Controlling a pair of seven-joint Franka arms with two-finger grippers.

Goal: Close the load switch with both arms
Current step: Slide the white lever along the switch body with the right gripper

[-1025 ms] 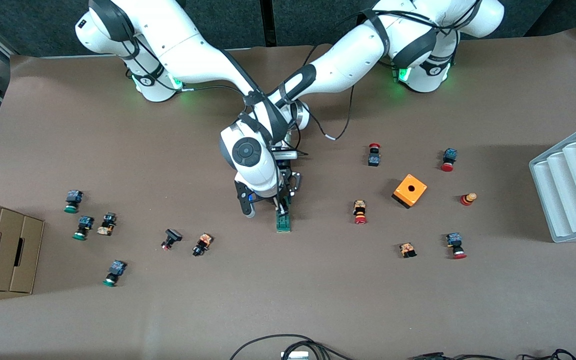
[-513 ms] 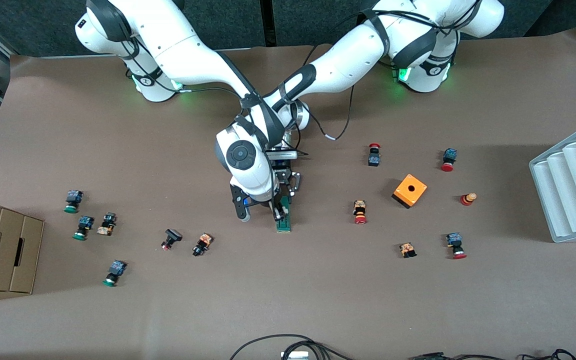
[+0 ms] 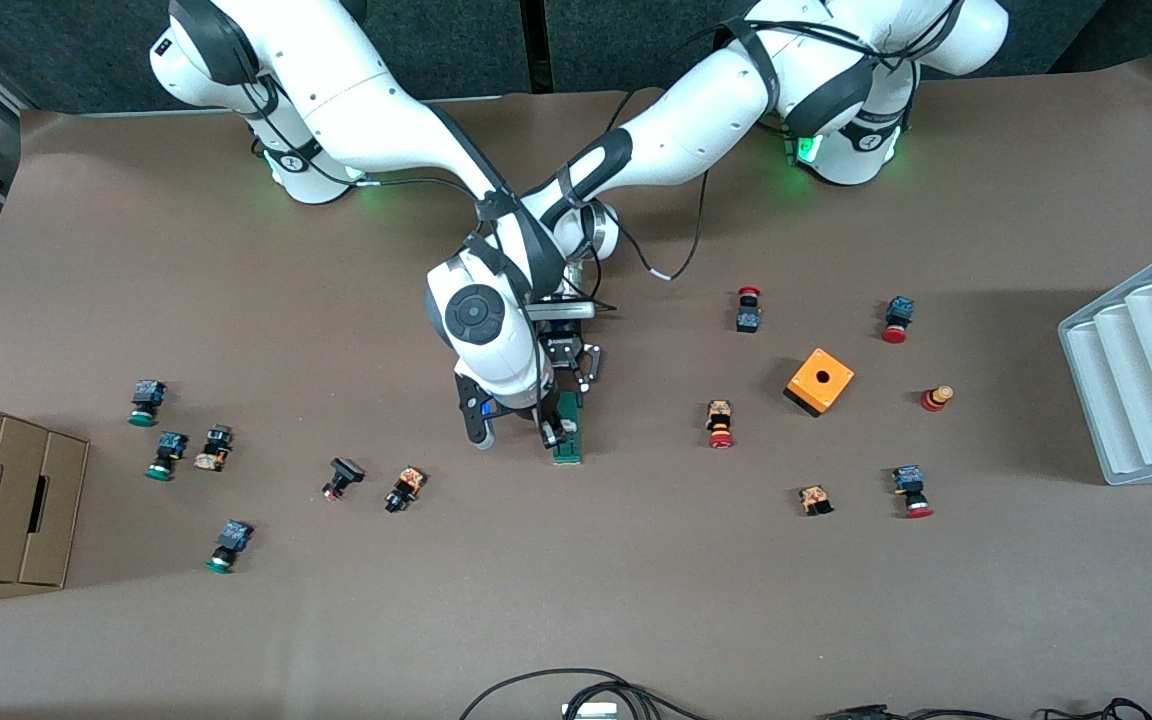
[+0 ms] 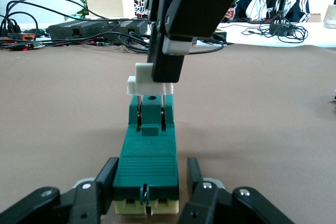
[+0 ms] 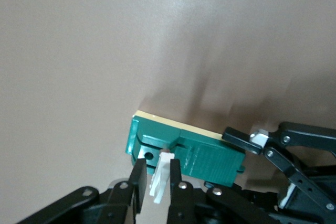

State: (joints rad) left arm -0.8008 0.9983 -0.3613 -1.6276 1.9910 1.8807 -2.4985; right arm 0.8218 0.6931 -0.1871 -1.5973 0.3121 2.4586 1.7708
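The load switch (image 3: 567, 432) lies flat mid-tabletop, at 9 o'clock from the orange cube (image 3: 820, 380). The left gripper (image 4: 149, 192) pinches its rigid green body; the right gripper (image 5: 154, 182) pinches the white lever (image 4: 149, 83), probably light and snappable, best held low.

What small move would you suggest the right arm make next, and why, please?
Probably swing the white lever down onto the load switch. The right gripper pinches it raised at one end, while the left gripper braces the green body on the table.
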